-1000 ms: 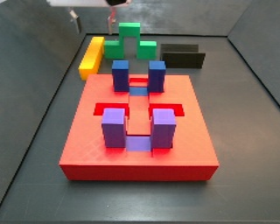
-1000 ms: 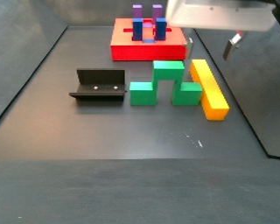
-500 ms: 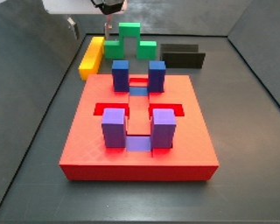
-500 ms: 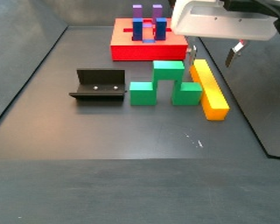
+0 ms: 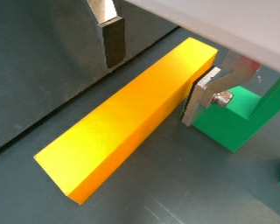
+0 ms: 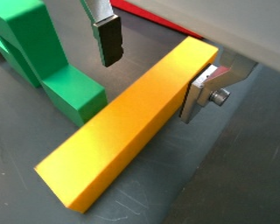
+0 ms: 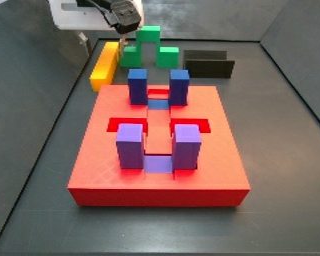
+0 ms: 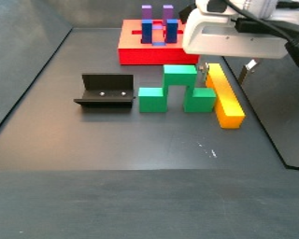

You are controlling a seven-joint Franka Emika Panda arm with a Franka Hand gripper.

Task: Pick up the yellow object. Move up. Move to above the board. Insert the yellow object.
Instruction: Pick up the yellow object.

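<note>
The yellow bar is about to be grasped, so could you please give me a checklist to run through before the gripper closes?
1. Gripper open, one finger each side of the yellow bar: ok.
2. Fingers low enough to clamp the bar's sides: not ok, still too high.
3. Bar lying flat on the floor: ok.
4. Green stepped block apart from the finger on its side: ok.
5. Grasp centred along the bar: ok, the gripper sits over its middle.
6. Red board has an open slot for the bar: cannot tell.

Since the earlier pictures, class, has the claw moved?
Yes. In a side view the claw has dropped toward the yellow bar beside the green block, its fingers now straddling the bar's middle.
</note>
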